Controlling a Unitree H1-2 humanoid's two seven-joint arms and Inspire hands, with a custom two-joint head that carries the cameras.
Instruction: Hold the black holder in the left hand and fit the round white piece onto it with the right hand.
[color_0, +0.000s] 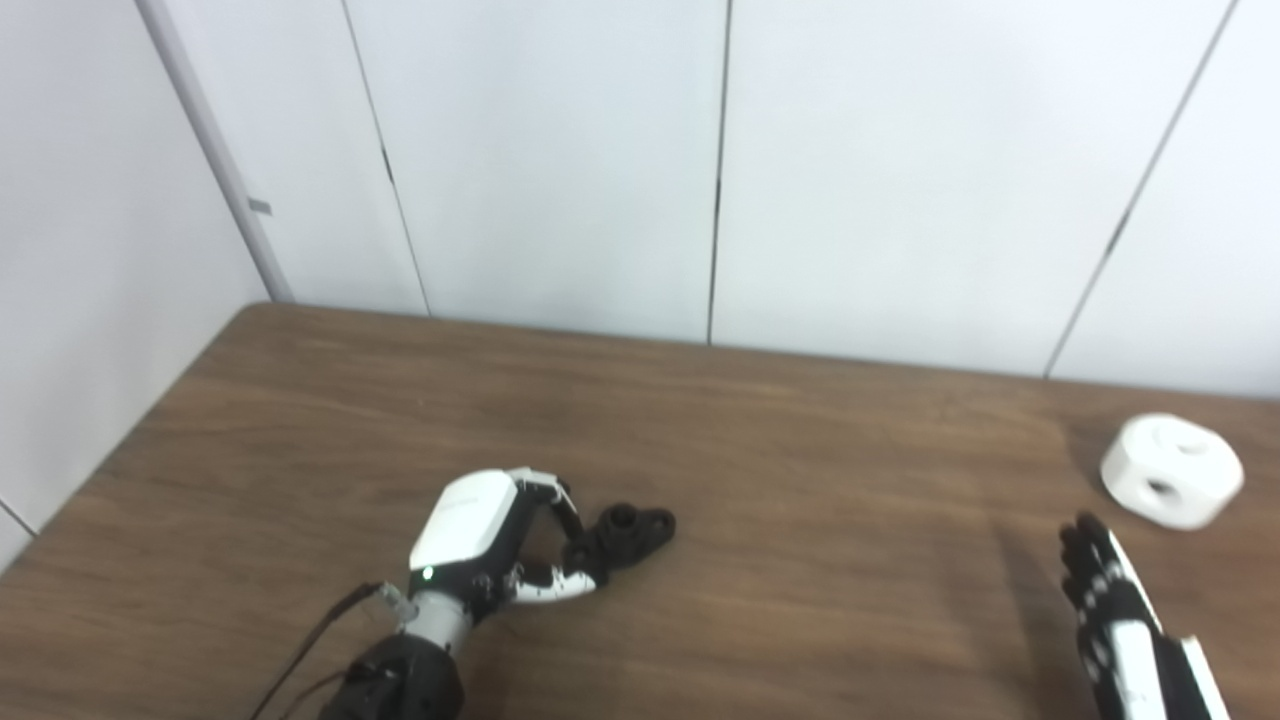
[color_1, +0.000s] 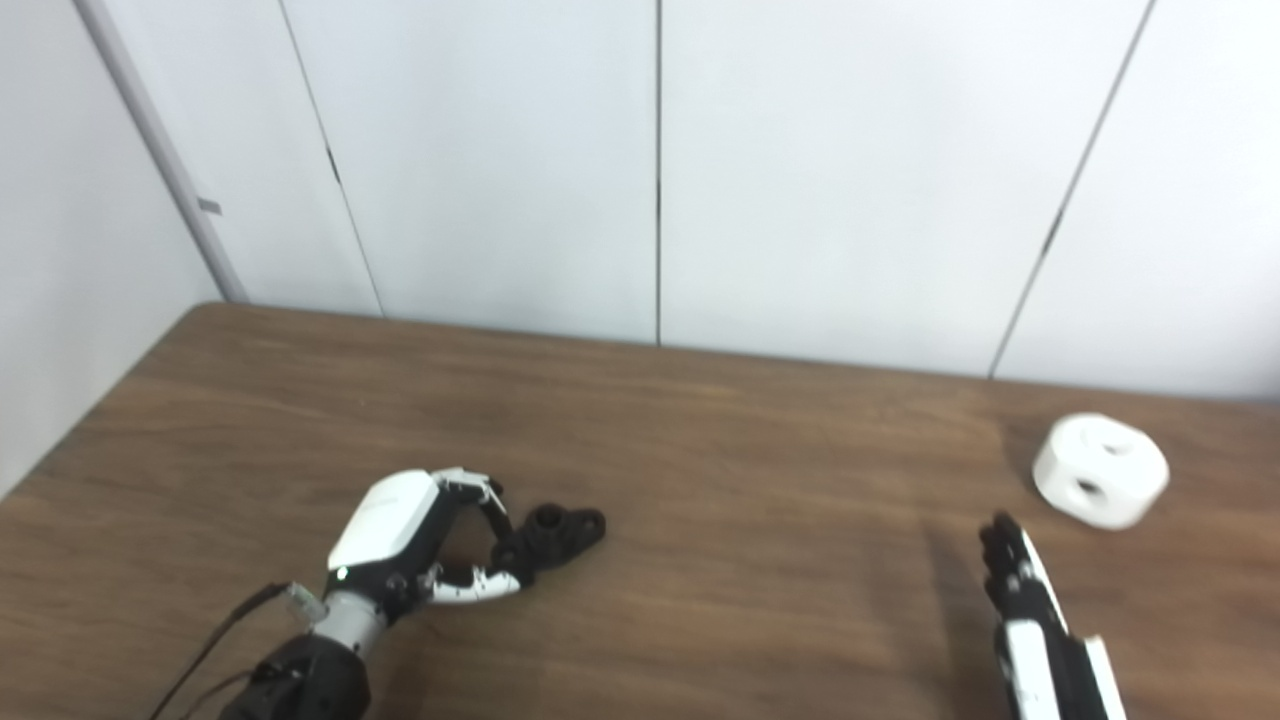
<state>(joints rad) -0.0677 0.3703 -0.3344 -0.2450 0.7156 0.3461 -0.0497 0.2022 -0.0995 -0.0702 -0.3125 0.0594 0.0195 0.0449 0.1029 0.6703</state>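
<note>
Nearest, at the bottom right, the right hand (color_0: 1125, 620) holds nothing, fingers straight and apart, well short of the round white piece (color_0: 1172, 470), a chunky puck with dark holes near the wooden table's (color_0: 820, 480) far right. Left hand (color_0: 500, 545) pinches the black holder (color_0: 630, 530), a small lobed part with round holes, resting on the tabletop.
</note>
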